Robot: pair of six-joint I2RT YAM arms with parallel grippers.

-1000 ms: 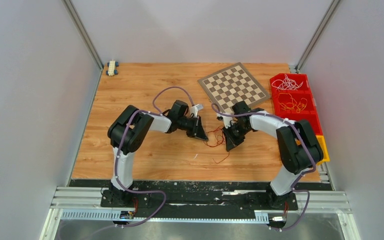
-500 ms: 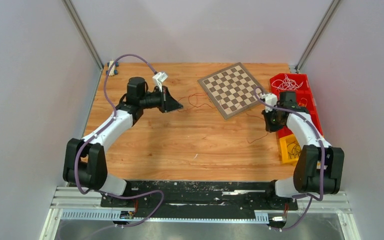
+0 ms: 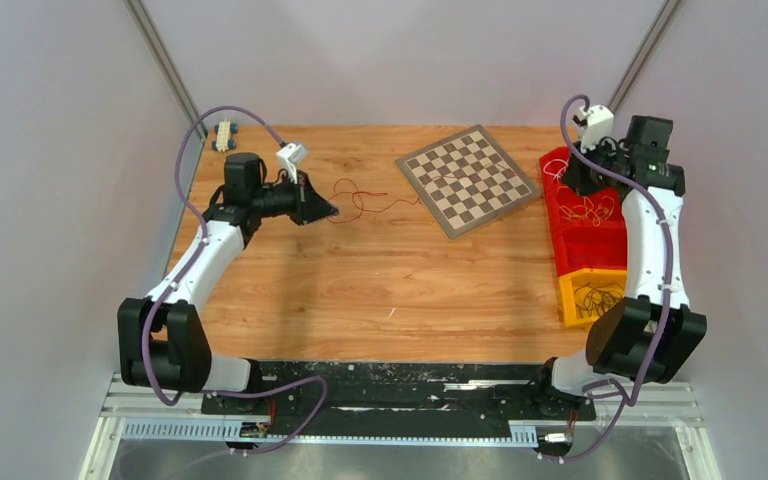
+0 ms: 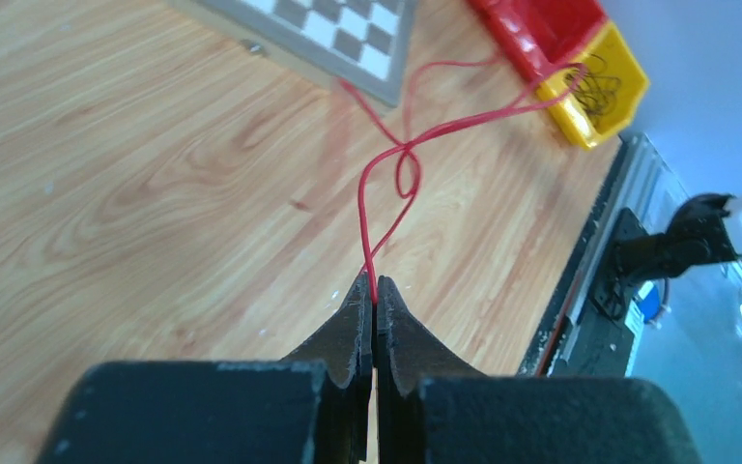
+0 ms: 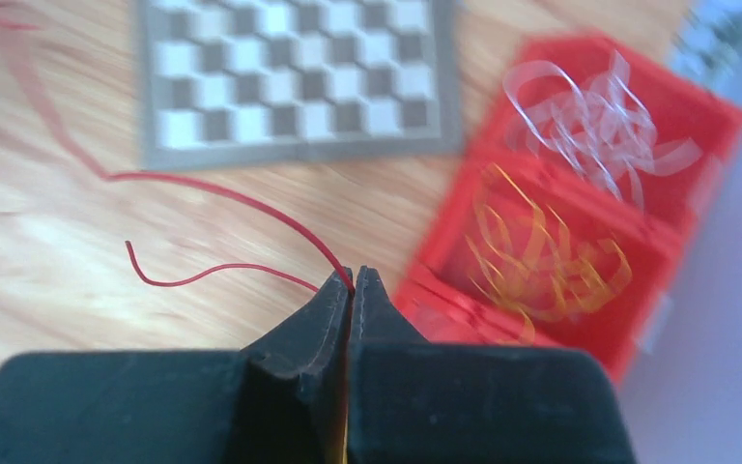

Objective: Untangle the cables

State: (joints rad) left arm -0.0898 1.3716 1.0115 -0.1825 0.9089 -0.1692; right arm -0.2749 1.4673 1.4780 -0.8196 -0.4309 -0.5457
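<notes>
Lying at the far left corner of the bench [image 3: 380, 290]: one small white-and-blue block [image 3: 224, 135], well apart from the work and seemingly no part of it.

Left pincer [image 4: 374, 290]: reaches over the left half of the bench, jaws closed to a hairline on the red cable [image 4: 404, 150]. The grip sits right at the fingertips, probably so the thin wire is pinned without catching the loops beside it.

Red cable: leaves the left pincer, crosses over itself several times in loose loops just beyond the tips, then runs rightward over the wood and across the chessboard [image 3: 468, 178]. Near the pincer it hangs clear of the bench. Whether it touches the board further on cannot be told.

Right pincer [image 5: 352, 275]: held above the red bin [image 3: 595, 250] at the far right, jaws pressed together on what appears to be the same red strand. A short loose end curls free beside the right pincer's tips. The two arms stand well apart, apparently to draw the cable out long so that its loops can slip open.

Red bin: the far compartment holds white cables [image 5: 589, 106] and the next holds yellow-orange cables [image 5: 541, 246]. These are sorted by colour, so the red one is likely bound for a compartment here.

Touching its near side, the yellow bin [image 3: 564, 305]: holds dark brown cables [image 3: 592, 297] in a loose heap.
</notes>
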